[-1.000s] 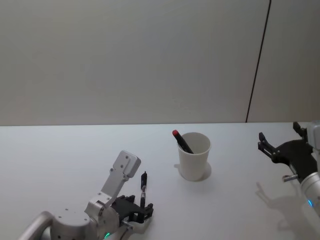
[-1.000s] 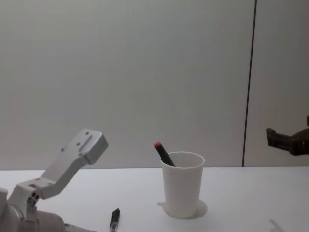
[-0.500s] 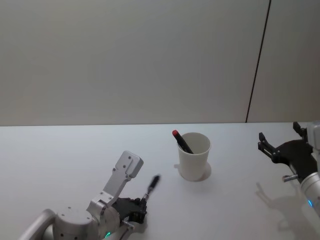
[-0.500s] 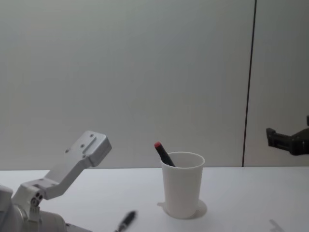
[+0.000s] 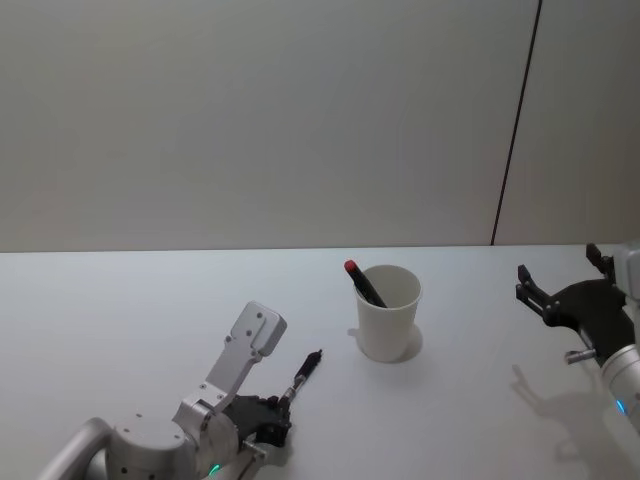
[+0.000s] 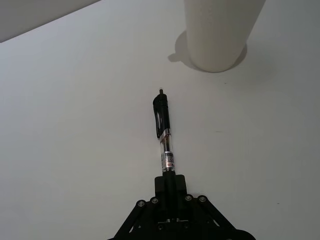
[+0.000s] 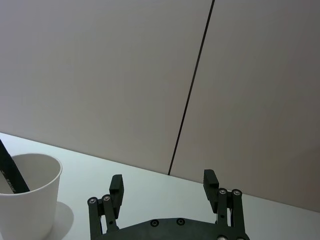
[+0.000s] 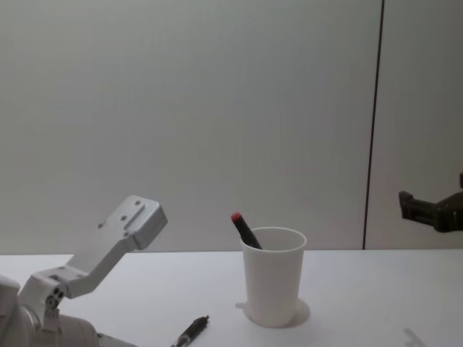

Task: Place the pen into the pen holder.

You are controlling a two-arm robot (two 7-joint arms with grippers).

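Note:
A black pen (image 5: 304,371) (image 6: 163,129) (image 8: 191,332) sticks out from my left gripper (image 5: 283,407) (image 6: 169,181), which is shut on its tip end, low over the white table at the front left. The pen's free end points toward the pen holder (image 5: 388,312) (image 6: 219,35) (image 8: 273,278), a white paper cup standing a short way ahead and to the right. Another dark pen with a red cap (image 5: 361,281) (image 8: 244,229) leans inside the cup. My right gripper (image 5: 558,266) (image 7: 163,181) hangs open above the table at the far right.
The white table (image 5: 120,320) runs back to a plain grey wall with a dark vertical seam (image 5: 515,130). Bare table surface lies all around the cup.
My left gripper has closed, swinging the pen's free end to the right, toward the cup. The right arm has not moved.

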